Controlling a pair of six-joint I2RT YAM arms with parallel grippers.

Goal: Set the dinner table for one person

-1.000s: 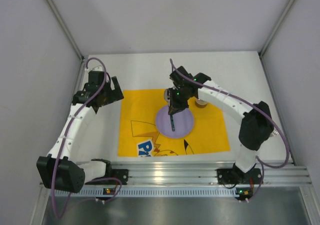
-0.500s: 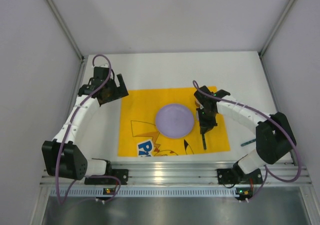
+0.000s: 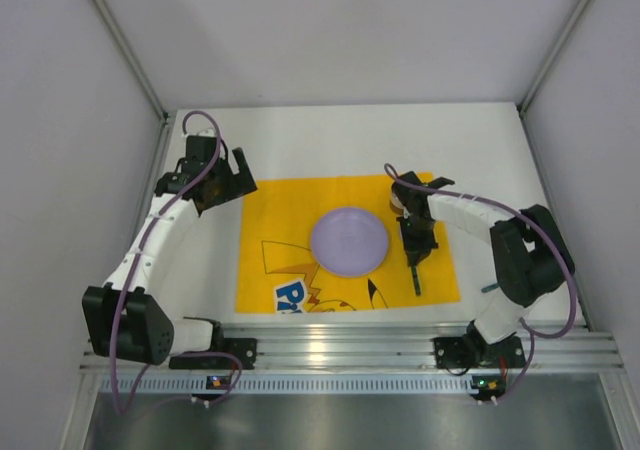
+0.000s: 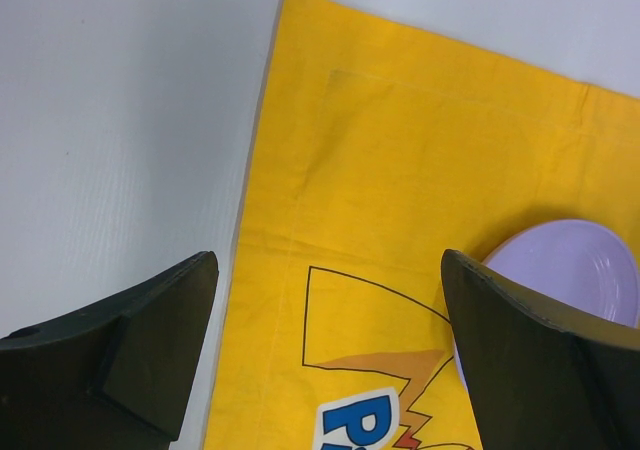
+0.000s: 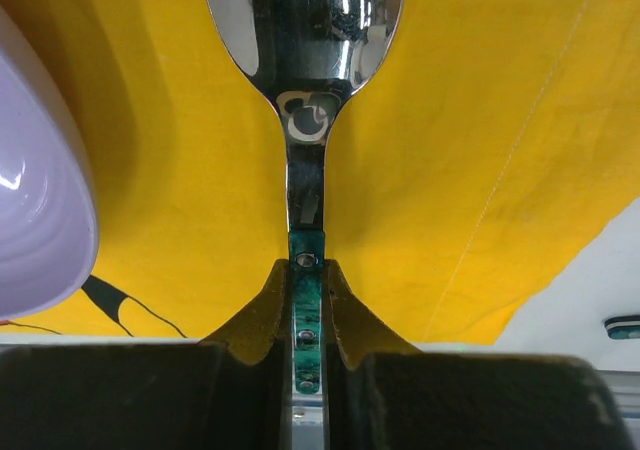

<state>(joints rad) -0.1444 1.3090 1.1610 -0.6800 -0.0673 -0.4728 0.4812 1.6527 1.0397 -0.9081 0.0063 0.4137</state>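
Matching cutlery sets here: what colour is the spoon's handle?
The spoon handle is dark green; the right wrist view shows it best.

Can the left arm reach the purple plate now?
Probably yes. The open left gripper is empty, and only bare yellow cloth mat lies between it and the round purple plate. The right gripper, shut on a metal spoon, is beyond the plate.

Past the left fingers [image 4: 150, 350] and the right fingers [image 5: 260, 310] we see a plain pale grey back wall [image 3: 340, 30]. Outward of each pair stands a matching side wall [image 3: 60, 170], joined to the back wall by a slanting metal post [image 3: 120, 40]. Behind the fingers runs a ribbed aluminium rail [image 3: 340, 348], then a dull grey metal sheet [image 3: 350, 425]. We find the light soft and even.
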